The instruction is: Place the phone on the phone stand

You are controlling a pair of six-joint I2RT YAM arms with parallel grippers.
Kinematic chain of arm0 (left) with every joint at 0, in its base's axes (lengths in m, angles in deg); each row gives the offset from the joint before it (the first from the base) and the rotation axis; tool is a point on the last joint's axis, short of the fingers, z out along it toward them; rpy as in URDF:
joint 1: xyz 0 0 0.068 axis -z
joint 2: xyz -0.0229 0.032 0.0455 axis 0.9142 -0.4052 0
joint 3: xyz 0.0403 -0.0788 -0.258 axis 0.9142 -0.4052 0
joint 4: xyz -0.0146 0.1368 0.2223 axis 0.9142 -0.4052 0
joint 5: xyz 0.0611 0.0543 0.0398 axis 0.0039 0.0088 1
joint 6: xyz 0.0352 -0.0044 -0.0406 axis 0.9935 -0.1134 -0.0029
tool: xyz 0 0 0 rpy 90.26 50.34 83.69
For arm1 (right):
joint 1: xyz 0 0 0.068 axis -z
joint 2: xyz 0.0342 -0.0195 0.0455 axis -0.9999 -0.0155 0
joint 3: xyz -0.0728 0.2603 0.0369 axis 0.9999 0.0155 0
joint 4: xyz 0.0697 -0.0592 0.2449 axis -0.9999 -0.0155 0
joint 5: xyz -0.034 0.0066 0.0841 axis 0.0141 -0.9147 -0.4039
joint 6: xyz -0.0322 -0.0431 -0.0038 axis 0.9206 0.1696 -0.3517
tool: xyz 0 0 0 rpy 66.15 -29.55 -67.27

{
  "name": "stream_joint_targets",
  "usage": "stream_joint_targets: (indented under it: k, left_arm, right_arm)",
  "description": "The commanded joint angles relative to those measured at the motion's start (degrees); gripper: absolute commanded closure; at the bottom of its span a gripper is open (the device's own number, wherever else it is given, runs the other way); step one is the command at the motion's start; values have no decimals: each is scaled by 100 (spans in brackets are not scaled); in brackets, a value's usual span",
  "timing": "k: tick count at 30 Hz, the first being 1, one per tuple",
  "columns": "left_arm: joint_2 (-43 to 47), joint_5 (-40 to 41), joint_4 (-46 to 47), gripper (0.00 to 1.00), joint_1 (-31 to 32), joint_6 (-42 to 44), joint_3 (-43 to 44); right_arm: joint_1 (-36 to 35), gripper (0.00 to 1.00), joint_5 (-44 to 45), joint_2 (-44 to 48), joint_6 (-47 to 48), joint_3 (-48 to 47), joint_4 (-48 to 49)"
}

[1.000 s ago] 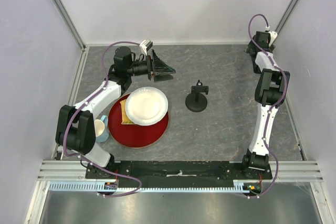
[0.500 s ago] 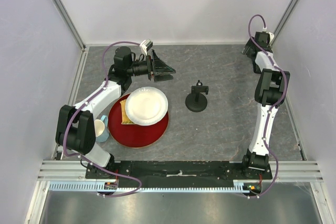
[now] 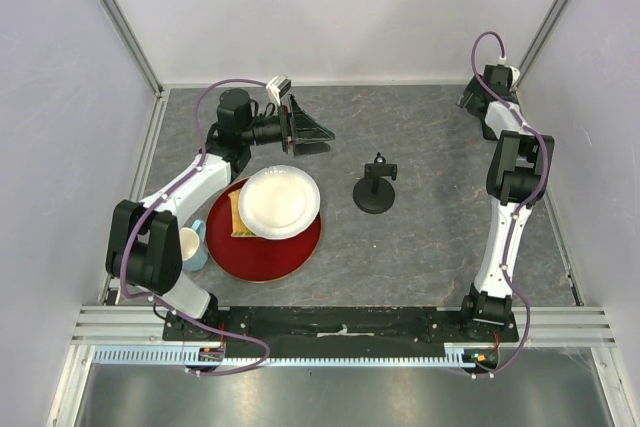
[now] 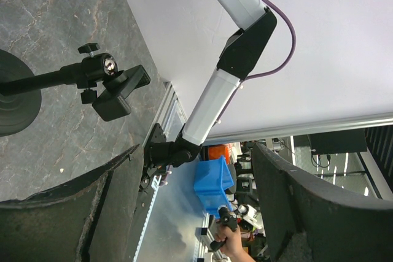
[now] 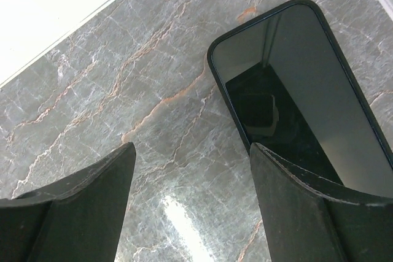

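Hovering in the far right corner, jaws spread, the right gripper [image 5: 191, 151] has the glossy flat black phone [image 5: 301, 96] lying diagonal, mostly right of the gap.

the phone [image 5: 307, 102] is glossy black, the table [image 5: 153, 108] veined grey marble, the phone stand [image 3: 375, 193] black.

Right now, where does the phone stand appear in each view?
Top external: phone stand near the centre, right of the white plate.
Left wrist: phone stand at upper left, sideways.
Right wrist: not in it.
Shared landmark: the grey marbled table.
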State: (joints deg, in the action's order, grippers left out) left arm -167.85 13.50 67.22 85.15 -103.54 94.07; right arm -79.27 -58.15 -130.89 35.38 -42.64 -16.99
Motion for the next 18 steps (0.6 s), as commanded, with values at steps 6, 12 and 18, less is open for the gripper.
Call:
stream_joint_targets:
  k: [6, 12, 18]
  left_arm:
    - [197, -180, 222, 23, 20, -142, 11]
    - [206, -180, 222, 23, 20, -151, 11]
    - [241, -188, 222, 23, 20, -151, 20]
  right_arm:
    - [-88, 18, -536, 428, -377, 428, 189]
    - [-184, 18, -896, 569, -579, 640, 330]
    - [-369, 19, -1362, 1007, -1133, 1377, 778]
